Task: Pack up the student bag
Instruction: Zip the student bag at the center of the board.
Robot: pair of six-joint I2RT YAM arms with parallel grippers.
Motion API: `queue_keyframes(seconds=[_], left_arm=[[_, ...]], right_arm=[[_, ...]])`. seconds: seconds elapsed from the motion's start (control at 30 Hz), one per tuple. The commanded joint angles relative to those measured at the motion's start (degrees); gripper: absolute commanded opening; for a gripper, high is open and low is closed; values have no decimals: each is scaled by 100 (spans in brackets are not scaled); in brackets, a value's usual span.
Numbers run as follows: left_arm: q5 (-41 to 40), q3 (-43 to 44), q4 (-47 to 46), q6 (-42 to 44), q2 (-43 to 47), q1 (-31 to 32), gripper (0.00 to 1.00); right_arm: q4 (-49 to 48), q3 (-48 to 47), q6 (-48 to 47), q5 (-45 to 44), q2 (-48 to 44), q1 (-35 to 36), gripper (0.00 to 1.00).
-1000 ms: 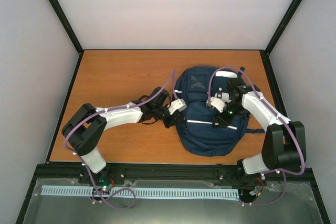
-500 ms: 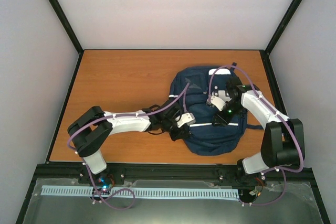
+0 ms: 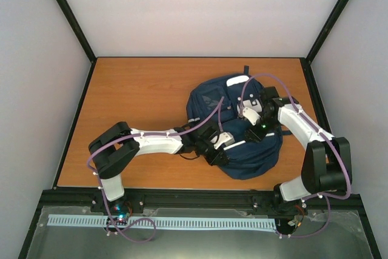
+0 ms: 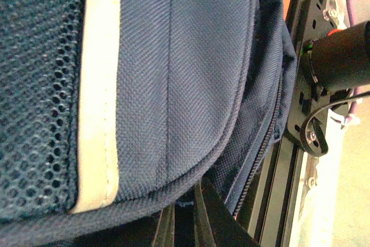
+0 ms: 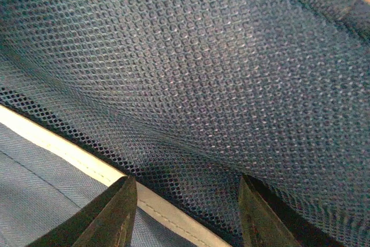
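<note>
The student bag [image 3: 254,157], navy with a thin white stripe, lies on the right half of the table, turned at an angle. My left gripper [image 3: 224,144] is at its near left edge. In the left wrist view its fingers [image 4: 184,224] stand close together, pinching a fold of the bag's edge [image 4: 173,73] beside the white stripe [image 4: 98,114]. My right gripper [image 3: 250,119] rests on top of the bag. In the right wrist view it [image 5: 185,212] is open, its jaws wide apart over the blue mesh [image 5: 202,56] and the white stripe [image 5: 69,148].
The orange wooden table [image 3: 139,95] is walled by grey panels at the left, back and right. A black frame rail [image 3: 200,197] runs along the near edge, close to the bag's bottom; it also shows in the left wrist view [image 4: 300,114].
The bag has turned and shifted to the left. My left gripper has moved right and nearer along the bag's edge. My right gripper stayed on the bag's top.
</note>
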State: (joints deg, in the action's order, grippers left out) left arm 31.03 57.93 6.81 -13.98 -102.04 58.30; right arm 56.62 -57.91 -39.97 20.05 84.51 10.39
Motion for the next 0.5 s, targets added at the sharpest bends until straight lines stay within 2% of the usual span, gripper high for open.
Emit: queue_keyframes(seconds=[0.0,0.2,0.37,0.47], left_arm=[[124,249,-507,-779,-97,142,2],[329,479,-326,-1204,-114,116,1],[-185,649,119,-1668,74,-62,1],[130,569,-161,-2062,202,-141,1]], right_arm=[[-282,-222,60,-34,-278,-69,52],[-117,-492,-258,-379,-572,-911,59],[-384,-199,-472,-722,-393,-1437,59],[-715,108,-477,-1084,-324,-1511,59]])
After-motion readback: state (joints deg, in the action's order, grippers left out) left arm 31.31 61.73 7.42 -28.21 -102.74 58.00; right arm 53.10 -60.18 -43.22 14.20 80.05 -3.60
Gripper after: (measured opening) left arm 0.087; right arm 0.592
